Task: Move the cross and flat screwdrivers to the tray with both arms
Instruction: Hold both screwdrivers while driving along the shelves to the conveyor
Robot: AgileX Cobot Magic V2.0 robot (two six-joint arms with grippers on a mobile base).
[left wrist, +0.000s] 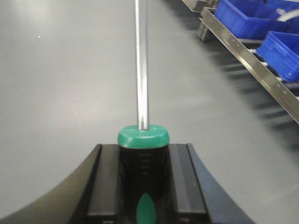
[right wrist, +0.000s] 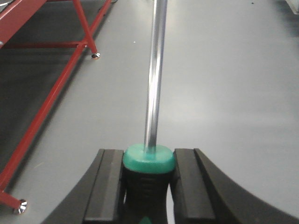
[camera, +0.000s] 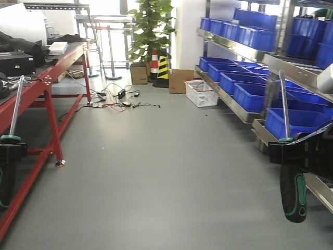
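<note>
My left tool [left wrist: 144, 161] is clamped on the black-and-green handle of the left screwdriver [left wrist: 142, 70], just under its green collar. My right tool [right wrist: 148, 165] grips the right screwdriver [right wrist: 155, 70] the same way (I judge the chunky handle gives the pads more bite than the thin shaft would). Both arms reach forward over the floor [camera: 156, 177], shafts pointing up and handle ends hanging below the jaws. The tray is in none of my views.

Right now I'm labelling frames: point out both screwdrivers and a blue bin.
Left screwdriver [left wrist: 141, 70]: left wrist view, steel shaft.
Right screwdriver [right wrist: 149, 158]: right wrist view, green collar.
Blue bin [camera: 297, 128]: front view, front wall.
</note>
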